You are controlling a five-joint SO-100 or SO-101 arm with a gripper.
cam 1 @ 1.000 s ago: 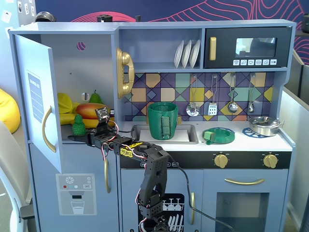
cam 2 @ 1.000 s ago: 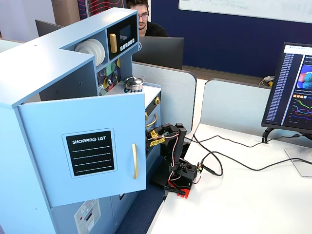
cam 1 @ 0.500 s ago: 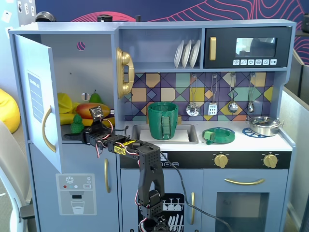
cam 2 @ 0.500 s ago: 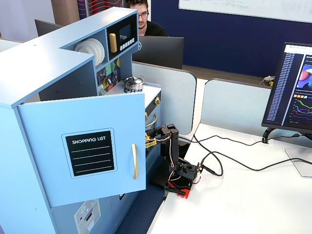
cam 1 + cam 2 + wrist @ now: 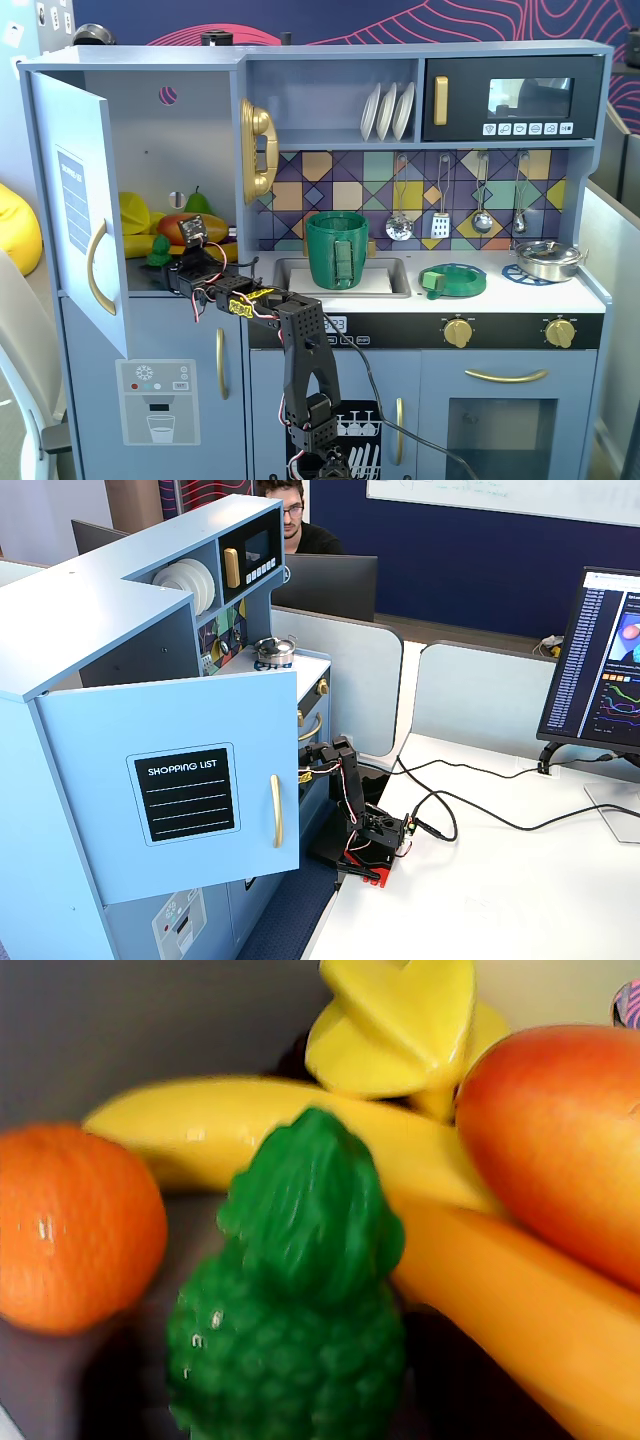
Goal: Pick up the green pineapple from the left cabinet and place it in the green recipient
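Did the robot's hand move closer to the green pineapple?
Yes. In a fixed view the gripper has slid left, away from the sink and into the left cabinet, toward the green pineapple.

office desks [image 5: 520, 880], grey partitions [image 5: 480, 695] (navy wall [image 5: 480, 570] behind).

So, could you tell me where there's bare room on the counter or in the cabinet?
Bare counter lies between the green dish and the metal pan. The left cabinet shelf is crowded: orange, bananas and mango ring the green pineapple.
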